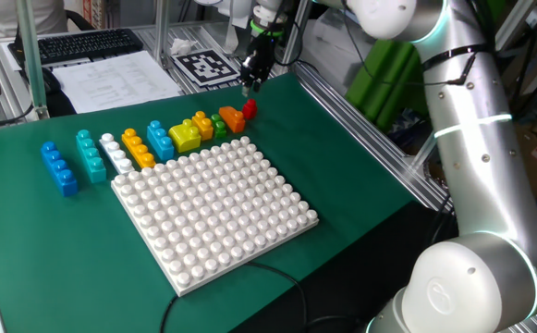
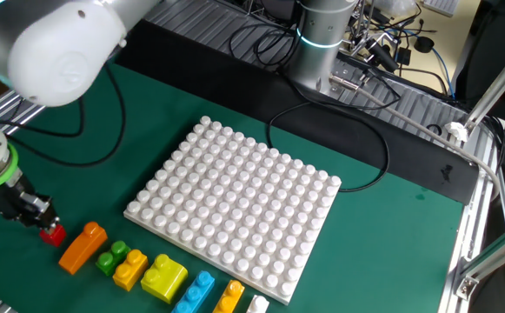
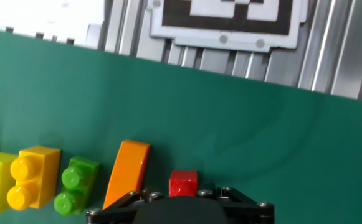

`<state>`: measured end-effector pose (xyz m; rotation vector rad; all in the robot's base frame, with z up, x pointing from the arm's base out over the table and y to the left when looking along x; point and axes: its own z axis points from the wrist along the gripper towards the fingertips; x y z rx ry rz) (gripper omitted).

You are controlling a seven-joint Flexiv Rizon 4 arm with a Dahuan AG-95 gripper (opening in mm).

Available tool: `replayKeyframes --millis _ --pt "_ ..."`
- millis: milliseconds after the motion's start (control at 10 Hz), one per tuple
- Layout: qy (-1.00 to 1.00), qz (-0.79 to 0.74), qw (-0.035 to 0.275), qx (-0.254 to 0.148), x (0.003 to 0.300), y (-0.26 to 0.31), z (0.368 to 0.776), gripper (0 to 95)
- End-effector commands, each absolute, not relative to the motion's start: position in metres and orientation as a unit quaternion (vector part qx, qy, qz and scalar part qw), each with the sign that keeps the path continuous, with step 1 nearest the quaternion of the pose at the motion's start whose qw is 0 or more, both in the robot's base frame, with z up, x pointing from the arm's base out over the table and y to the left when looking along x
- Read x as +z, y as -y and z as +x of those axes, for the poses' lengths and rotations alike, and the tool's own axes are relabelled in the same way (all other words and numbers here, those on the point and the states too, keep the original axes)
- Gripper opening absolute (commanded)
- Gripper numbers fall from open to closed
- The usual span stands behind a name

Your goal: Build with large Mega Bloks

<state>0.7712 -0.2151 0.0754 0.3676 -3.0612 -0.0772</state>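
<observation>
While the gripper (image 1: 250,85) hangs just over the red brick (image 1: 250,109) at the row's far end, its jaws stand partly open. Orange (image 1: 232,118), green (image 1: 218,123) and yellow (image 1: 202,127) bricks lie beside it, along the white baseplate (image 1: 214,208).

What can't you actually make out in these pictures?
- Red brick's lower half: hidden by the hand, hand view.
- White brick: cut off by the bottom edge, the other fixed view.
</observation>
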Motion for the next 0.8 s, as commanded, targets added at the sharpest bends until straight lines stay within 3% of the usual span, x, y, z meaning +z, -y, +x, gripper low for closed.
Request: replayKeyframes --millis 100,800 --pt "0.992 0.120 0.020 -0.019 0.0730 0.2155 0.7656 38.0" --pt "0.992 0.121 0.015 -0.017 0.0630 0.2154 0.7632 38.0"
